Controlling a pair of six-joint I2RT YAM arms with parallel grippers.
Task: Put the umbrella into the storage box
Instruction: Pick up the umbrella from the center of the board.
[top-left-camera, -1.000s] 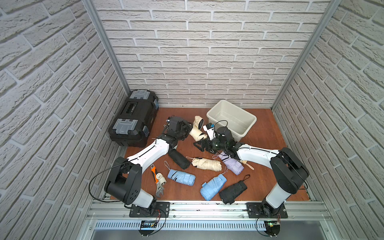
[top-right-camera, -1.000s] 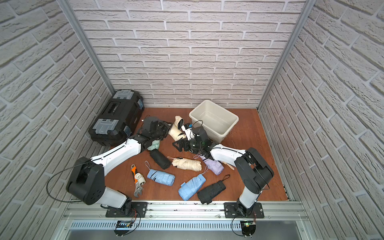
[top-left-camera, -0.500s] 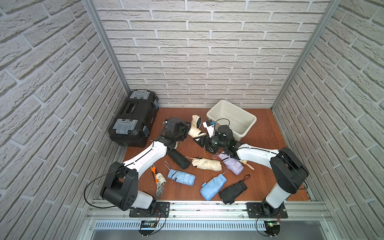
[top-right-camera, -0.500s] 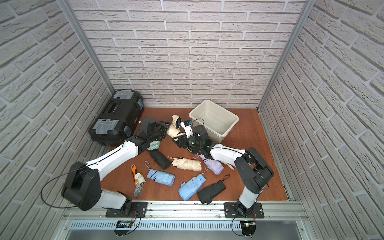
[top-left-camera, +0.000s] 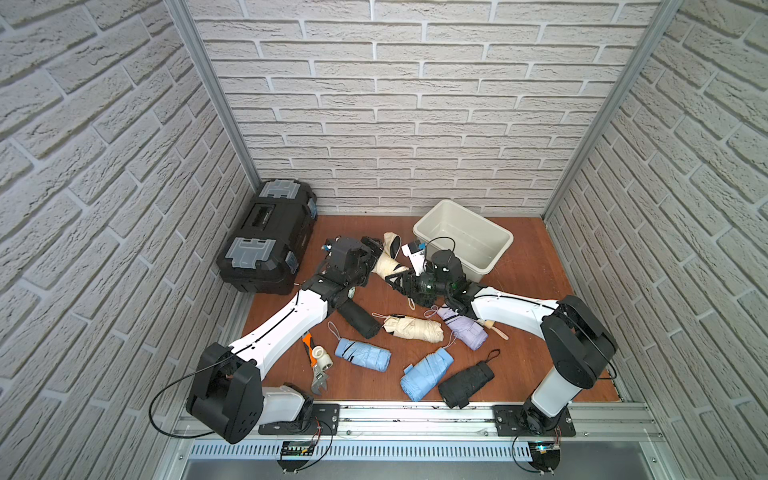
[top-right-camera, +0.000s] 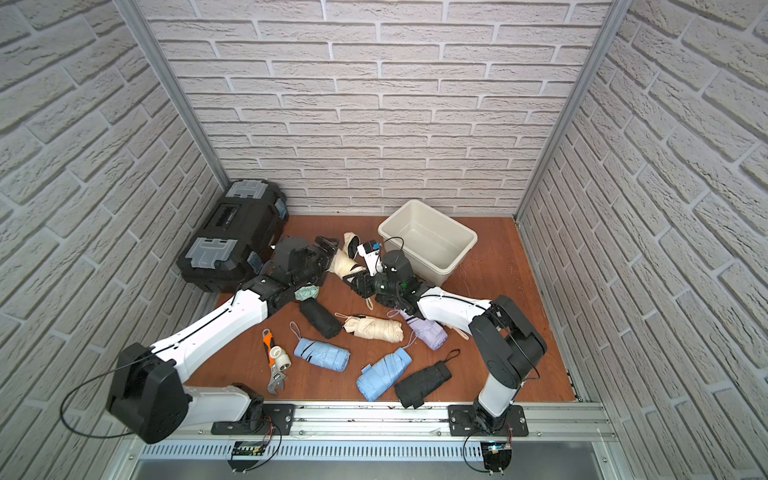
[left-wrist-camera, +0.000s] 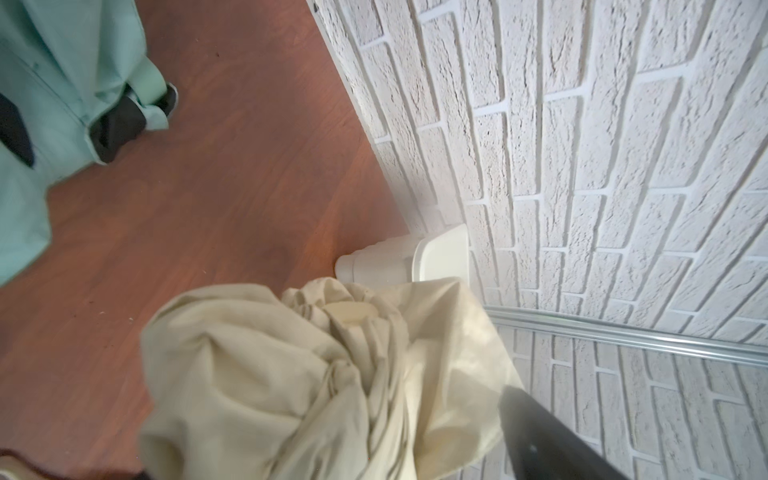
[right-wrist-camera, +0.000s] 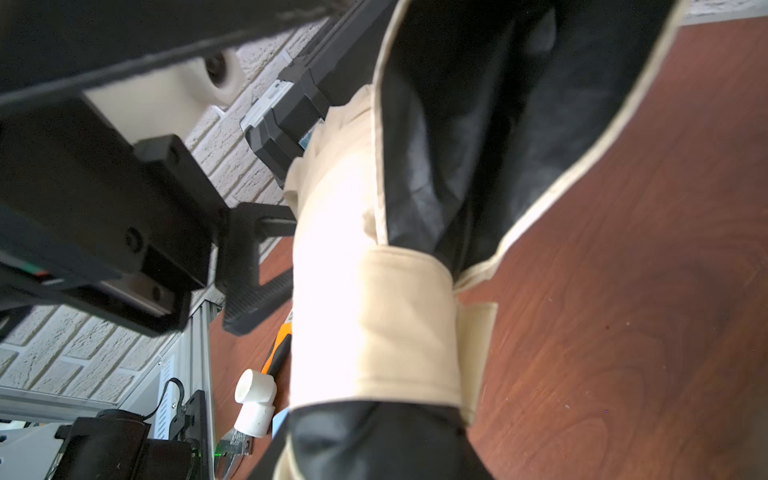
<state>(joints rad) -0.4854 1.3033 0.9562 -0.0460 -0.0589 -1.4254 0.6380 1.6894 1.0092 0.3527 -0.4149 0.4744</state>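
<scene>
Looks like a handoff just happened. A second ago the left gripper (top-left-camera: 375, 251) had the cream umbrella (top-left-camera: 385, 259) pinched. Now its fingers (left-wrist-camera: 561, 440) are spread wide either side of the bundle, and the right gripper (top-left-camera: 398, 277) has come in narrow on the umbrella's lower end, so I'd say the right arm owns it now. That makes sense, since that arm sits nearer the storage box (top-left-camera: 480, 219). The umbrella is tilted up between the two grippers, just beside the box's near corner and not in it yet. I can't tell if its lower end touches the table (top-left-camera: 523, 266). The box is empty. No readable writing anywhere: the black toolbox (top-left-camera: 266, 237) has a small blue sticker that's too tiny to read, and the umbrella's strap (right-wrist-camera: 407, 324) is plain.
</scene>
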